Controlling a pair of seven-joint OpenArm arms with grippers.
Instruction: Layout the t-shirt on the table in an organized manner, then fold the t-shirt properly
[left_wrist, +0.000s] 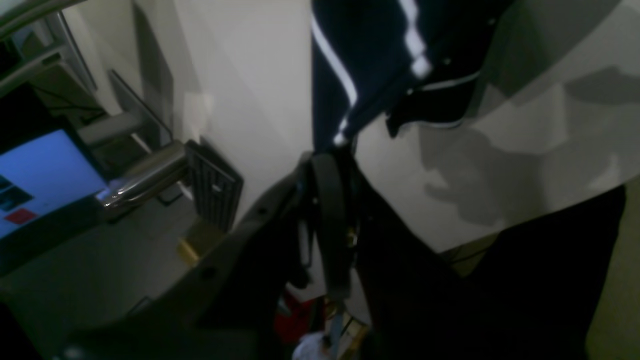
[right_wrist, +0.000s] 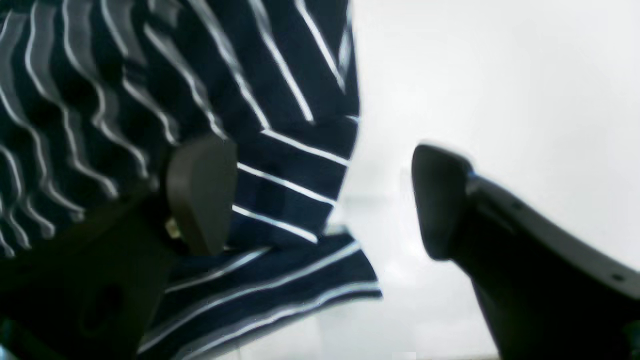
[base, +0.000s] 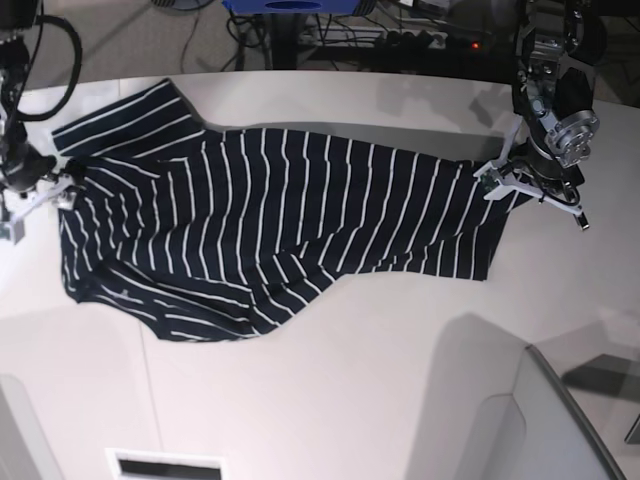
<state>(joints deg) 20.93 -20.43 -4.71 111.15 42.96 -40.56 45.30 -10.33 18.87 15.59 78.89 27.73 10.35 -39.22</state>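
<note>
From my feed, the striped t-shirt (base: 290, 210) lies bunched and creased across the table (base: 360, 400), my one landmark being that shirt. At its far-right corner, my left gripper (left_wrist: 332, 152) is clamped on the dark cloth. By the shirt's opposite side, my right gripper (right_wrist: 320, 197) has its fingers spread apart, the edge of the fabric showing between them.

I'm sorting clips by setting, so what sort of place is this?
Probably a robotics lab or workshop: robot grippers over a white table, metal tubing and a lit screen beyond.
</note>
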